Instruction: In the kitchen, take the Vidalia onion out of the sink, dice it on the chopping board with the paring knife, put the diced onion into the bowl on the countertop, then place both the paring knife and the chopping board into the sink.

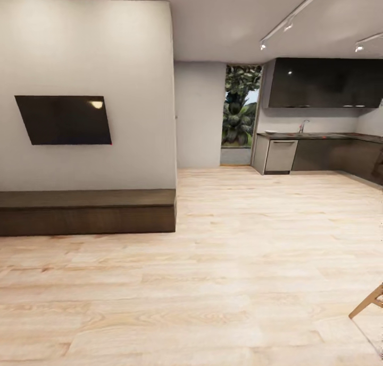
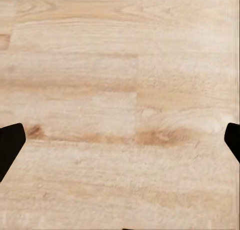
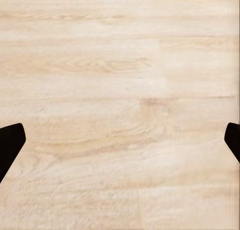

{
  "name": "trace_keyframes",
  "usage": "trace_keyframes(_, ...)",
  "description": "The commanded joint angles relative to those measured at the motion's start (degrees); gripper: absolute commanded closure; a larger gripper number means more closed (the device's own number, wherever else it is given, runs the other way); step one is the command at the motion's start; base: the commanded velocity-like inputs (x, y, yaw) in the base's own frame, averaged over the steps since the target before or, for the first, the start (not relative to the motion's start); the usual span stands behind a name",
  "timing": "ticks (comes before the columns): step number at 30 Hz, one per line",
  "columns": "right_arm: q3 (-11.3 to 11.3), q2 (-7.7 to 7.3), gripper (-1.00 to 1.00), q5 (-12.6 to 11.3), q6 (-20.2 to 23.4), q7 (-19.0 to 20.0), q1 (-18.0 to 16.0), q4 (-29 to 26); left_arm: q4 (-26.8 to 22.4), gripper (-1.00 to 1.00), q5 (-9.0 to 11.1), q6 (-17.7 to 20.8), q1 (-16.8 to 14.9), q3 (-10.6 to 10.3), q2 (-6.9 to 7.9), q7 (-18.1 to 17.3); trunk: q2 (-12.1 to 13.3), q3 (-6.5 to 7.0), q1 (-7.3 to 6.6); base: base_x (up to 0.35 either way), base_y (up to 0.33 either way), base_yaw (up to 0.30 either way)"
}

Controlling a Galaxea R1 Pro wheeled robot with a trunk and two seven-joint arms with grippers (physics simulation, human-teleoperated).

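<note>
Nothing of the task looks begun: the long dark-fronted kitchen bench (image 1: 319, 136) with its chrome tap (image 1: 303, 125) lies far across the pale wooden plank floor (image 1: 213, 270); the onion is too distant to make out. Both the left end effector (image 2: 120, 145) and right end effector (image 3: 120, 145) hang spread and empty over the planks.

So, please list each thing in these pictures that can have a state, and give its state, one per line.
Left gripper: open, empty, fingers wide apart over the wooden floor.
Right gripper: open, empty, also over the floor.
Wall screen: dark, off.
Ceiling spotlights: lit.
Dishwasher door: closed.
Upper cabinets: closed.
Tap: too far away to tell if running.
</note>
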Motion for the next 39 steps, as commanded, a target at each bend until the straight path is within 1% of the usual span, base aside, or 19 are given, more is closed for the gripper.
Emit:
trace_keyframes(1,0.0,0.01,-1.0,0.0,-0.1,0.0,0.0,0.0,0.0,-1.0,0.4,-0.1,0.0,-0.1,0.01,0.0,0.0,-0.05,0.03,0.317,-0.137,-0.189)
trace_keyframes(19,0.0,0.01,-1.0,0.0,-0.1,0.0,0.0,0.0,0.0,-1.0,0.4,-0.1,0.0,-0.1,0.08,0.0,0.0,-0.05,0.03,0.318,-0.025,-0.181)
trace_keyframes(39,0.0,0.01,-1.0,0.0,-0.1,0.0,0.0,0.0,0.0,-1.0,0.4,-0.1,0.0,-0.1,0.05,0.0,0.0,-0.05,0.03,0.321,0.0,-0.013)
